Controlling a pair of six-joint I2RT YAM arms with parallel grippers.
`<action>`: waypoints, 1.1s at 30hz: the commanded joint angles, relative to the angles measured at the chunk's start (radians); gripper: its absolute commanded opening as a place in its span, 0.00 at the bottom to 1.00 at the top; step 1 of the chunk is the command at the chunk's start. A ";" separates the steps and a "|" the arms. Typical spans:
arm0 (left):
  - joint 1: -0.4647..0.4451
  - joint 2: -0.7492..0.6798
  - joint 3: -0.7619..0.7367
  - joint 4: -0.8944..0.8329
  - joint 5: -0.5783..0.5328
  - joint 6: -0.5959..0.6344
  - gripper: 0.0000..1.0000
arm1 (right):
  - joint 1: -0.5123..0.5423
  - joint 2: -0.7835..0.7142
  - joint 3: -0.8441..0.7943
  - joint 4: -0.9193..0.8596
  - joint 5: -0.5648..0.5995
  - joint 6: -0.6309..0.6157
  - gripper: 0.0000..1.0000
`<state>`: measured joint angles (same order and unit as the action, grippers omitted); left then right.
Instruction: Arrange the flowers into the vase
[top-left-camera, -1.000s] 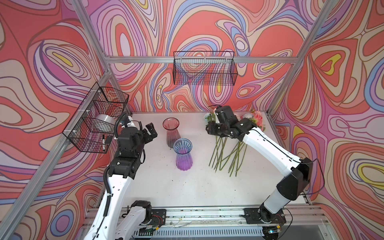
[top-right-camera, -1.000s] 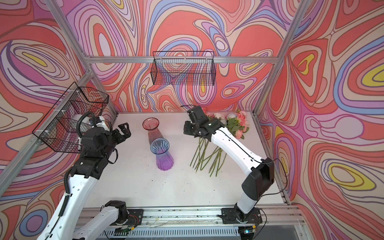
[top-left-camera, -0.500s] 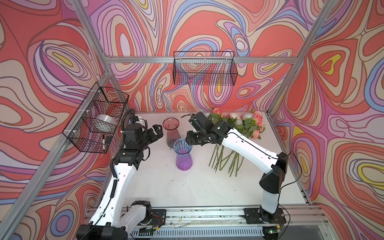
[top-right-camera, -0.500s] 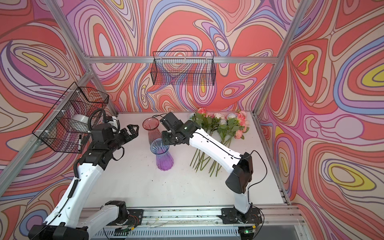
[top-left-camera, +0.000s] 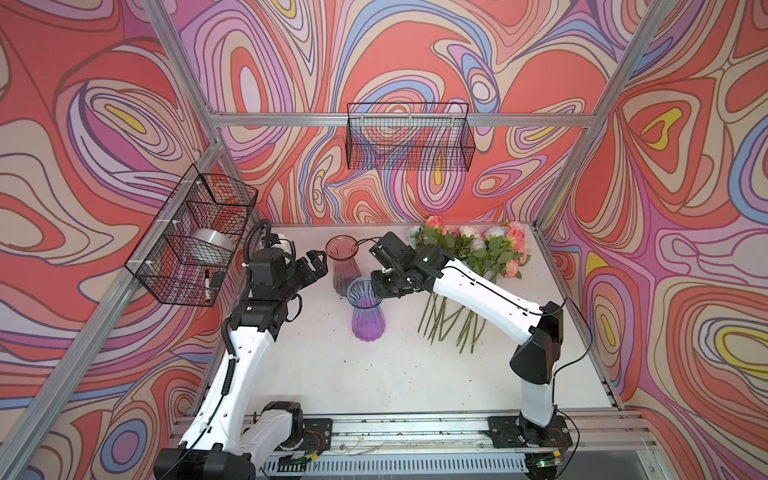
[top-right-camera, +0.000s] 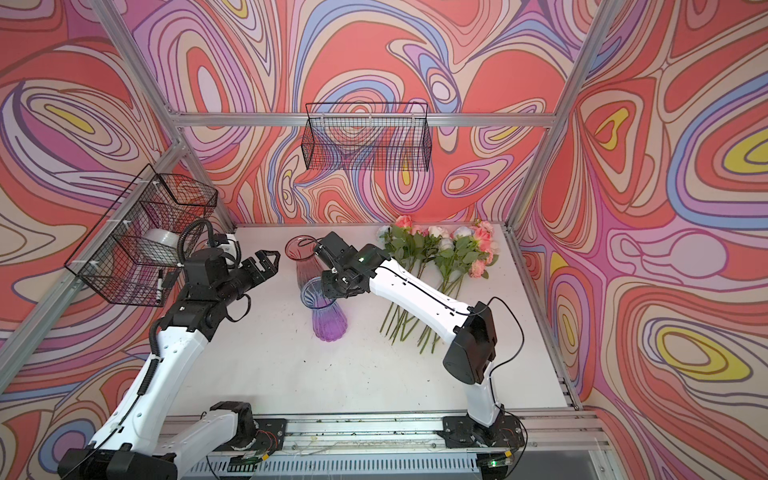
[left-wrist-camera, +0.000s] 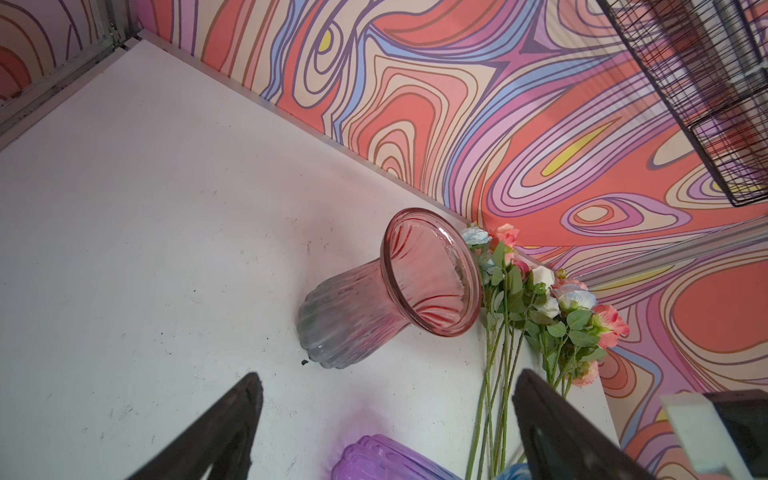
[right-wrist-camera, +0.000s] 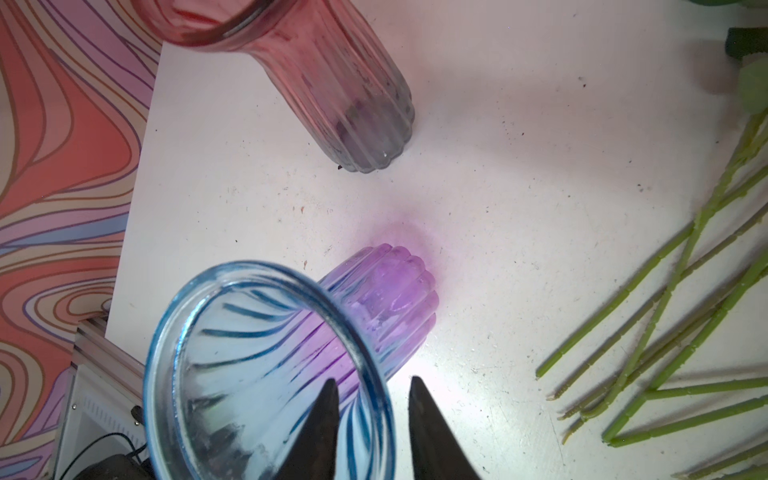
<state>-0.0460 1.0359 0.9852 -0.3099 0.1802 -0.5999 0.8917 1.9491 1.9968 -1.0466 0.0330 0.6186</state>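
Observation:
Two ribbed glass vases stand upright mid-table: a pink vase (top-left-camera: 343, 266) (top-right-camera: 305, 266) at the back and a blue-rimmed purple vase (top-left-camera: 365, 316) (top-right-camera: 328, 320) in front of it. The flowers (top-left-camera: 469, 249) (top-right-camera: 440, 249) lie flat at the back right, heads toward the wall. My right gripper (right-wrist-camera: 372, 380) (top-left-camera: 376, 286) straddles the purple vase's (right-wrist-camera: 386, 299) rim, one finger inside and one outside, with slim gaps on both sides. My left gripper (left-wrist-camera: 386, 399) (top-left-camera: 318, 266) hangs open and empty just left of the pink vase (left-wrist-camera: 374, 307).
A black wire basket (top-left-camera: 409, 137) hangs on the back wall. Another wire basket (top-left-camera: 195, 241) on the left wall holds a tape roll and a marker. The flowers' green stems (right-wrist-camera: 665, 332) spread over the white table (top-left-camera: 374, 374) right of the vases.
My right arm swung left from the flowers to the purple vase, and its jaws narrowed round the rim. My left gripper moved right toward the pink vase, staying open.

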 joint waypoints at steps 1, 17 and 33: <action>0.004 0.002 -0.014 0.028 0.006 -0.012 0.94 | 0.006 0.020 -0.013 0.002 0.043 -0.008 0.25; 0.005 0.003 -0.013 0.028 0.018 -0.005 0.94 | -0.041 -0.023 -0.056 0.051 0.096 -0.008 0.00; 0.005 0.010 -0.016 0.039 0.074 0.008 0.94 | -0.292 -0.109 -0.236 0.186 0.009 -0.079 0.00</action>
<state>-0.0460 1.0443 0.9848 -0.2947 0.2359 -0.5987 0.6312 1.8454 1.7996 -0.8719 0.0185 0.5930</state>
